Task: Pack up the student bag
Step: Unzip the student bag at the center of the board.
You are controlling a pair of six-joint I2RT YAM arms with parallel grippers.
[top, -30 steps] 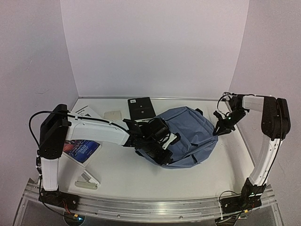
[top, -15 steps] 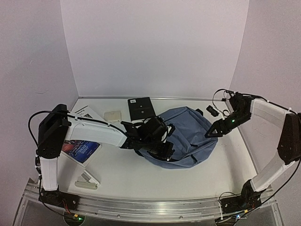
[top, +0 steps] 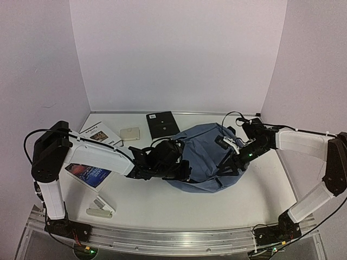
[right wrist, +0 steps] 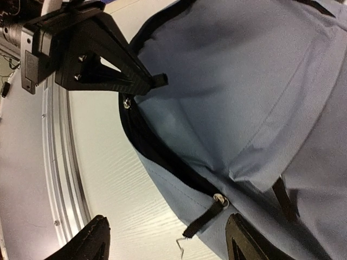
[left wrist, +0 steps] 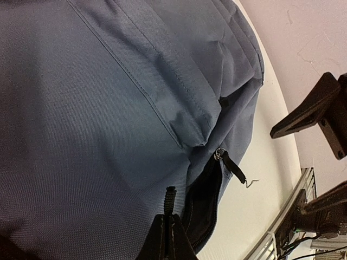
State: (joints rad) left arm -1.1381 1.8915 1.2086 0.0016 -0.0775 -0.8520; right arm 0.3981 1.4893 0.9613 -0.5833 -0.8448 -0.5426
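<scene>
The student bag [top: 209,154] is a soft blue-grey backpack lying in the middle of the table. My left gripper [top: 183,172] is at its near left edge, shut on a black zipper pull [left wrist: 170,197]. It also shows in the right wrist view [right wrist: 156,81]. The zipper is partly open, showing a dark gap [left wrist: 205,201]. A second slider with a black pull strap [right wrist: 203,219] sits at the end of the gap. My right gripper [top: 230,164] is open over the bag's near right edge, its fingers [right wrist: 246,241] on either side of that second pull without touching it.
A black flat case [top: 162,124] and a small white pad [top: 130,132] lie behind the bag. A white booklet [top: 100,132] and a blue book [top: 88,173] lie at the left. A white stapler [top: 100,208] sits near the front left edge.
My right arm has swung in from the table's right edge to the bag's near right side. My left gripper has moved a little toward the bag's far side, still shut.
</scene>
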